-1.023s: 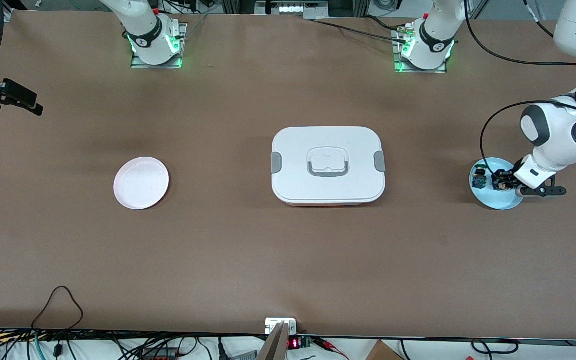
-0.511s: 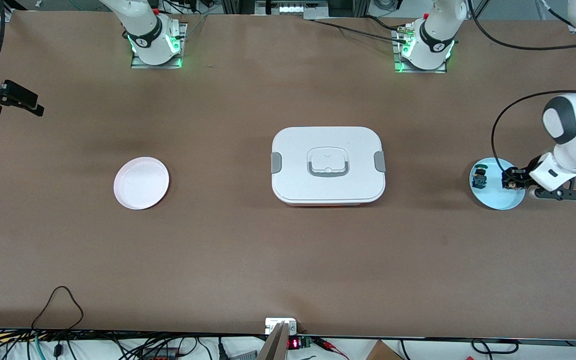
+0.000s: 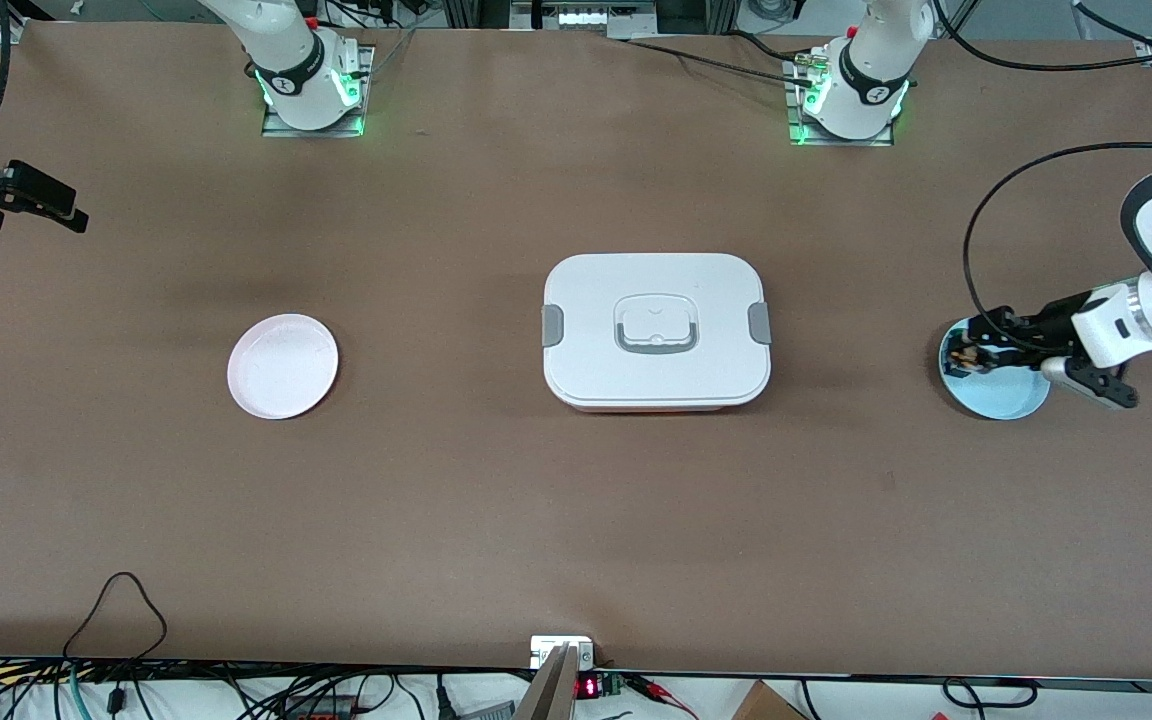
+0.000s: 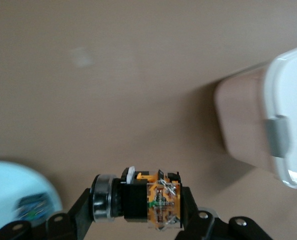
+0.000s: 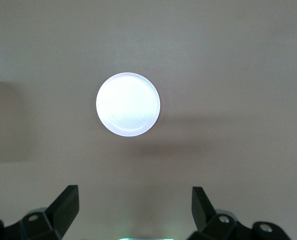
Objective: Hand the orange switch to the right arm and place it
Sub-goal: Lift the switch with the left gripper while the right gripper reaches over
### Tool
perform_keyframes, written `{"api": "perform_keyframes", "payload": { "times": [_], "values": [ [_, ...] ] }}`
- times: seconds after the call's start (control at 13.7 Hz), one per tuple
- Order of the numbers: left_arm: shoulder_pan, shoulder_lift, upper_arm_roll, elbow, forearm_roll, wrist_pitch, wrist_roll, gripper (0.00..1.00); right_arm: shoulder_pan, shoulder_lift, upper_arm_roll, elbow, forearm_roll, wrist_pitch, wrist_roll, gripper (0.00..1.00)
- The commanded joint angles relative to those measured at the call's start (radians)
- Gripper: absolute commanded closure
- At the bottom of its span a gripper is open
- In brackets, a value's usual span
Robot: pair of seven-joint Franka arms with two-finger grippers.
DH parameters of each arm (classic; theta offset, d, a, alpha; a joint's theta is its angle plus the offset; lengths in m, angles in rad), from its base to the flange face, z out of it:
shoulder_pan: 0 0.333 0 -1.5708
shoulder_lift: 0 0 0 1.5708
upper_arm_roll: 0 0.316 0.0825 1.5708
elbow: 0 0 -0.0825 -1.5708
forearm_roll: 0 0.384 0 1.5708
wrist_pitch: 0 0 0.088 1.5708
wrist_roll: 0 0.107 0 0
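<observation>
Now your left gripper (image 3: 971, 338) is up off the blue plate (image 3: 1011, 400) with the orange switch (image 4: 149, 201) clenched between its fingers (image 4: 71, 217). A second ago it sat low on that plate, pinching among the parts; half a second ago it had begun to rise; here the wrist has turned some, but the fingers still point mostly down, still over the plate's edge. The left wrist view shows the switch held sideways, its tan base facing the camera, with bare tabletop below it.

That tells you the pick is done and the carry has started. The green switch (image 4: 31, 209) is left on the plate, so you have the correct one. The handover is all still ahead.

Your right gripper (image 3: 41, 205) waits in the air at the right arm's end of the table, jaws spread wide and holding nothing, as its own wrist view confirms. It has not moved in this last second, so you will need to bring it in to meet the left one.

The table (image 3: 576, 500) is plain brown and flat. A closed white box (image 3: 656, 330) stands in the middle, between the two arms, and may crowd the meeting point. The white plate (image 3: 283, 366) lies well apart toward the right arm's end, a likely drop spot.
</observation>
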Motion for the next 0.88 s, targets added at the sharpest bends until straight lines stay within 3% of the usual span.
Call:
{"api": "perform_keyframes", "payload": {
  "times": [0.0, 0.22, 0.37, 0.66, 0.8],
  "values": [
    [0.003, 0.03, -0.042, 0.021, -0.148, -0.066, 0.206, 0.69, -0.015, 0.018, 0.013, 0.014, -0.006, -0.014, 0.008, 0.0],
    [0.005, 0.032, -0.114, 0.033, -0.283, -0.123, 0.367, 0.71, -0.008, 0.015, 0.014, 0.017, 0.047, -0.011, 0.011, 0.0],
    [0.002, 0.044, -0.18, 0.042, -0.439, -0.131, 0.528, 0.71, -0.014, 0.018, 0.006, 0.015, 0.261, -0.015, 0.011, 0.0],
    [-0.004, 0.09, -0.341, 0.064, -0.73, -0.131, 0.818, 0.71, -0.009, 0.049, 0.008, 0.011, 0.481, -0.015, 0.02, 0.0],
    [-0.047, 0.11, -0.404, 0.077, -0.893, -0.114, 0.979, 0.71, -0.002, 0.059, 0.006, -0.041, 0.667, 0.003, 0.014, 0.0]
  ]
}}
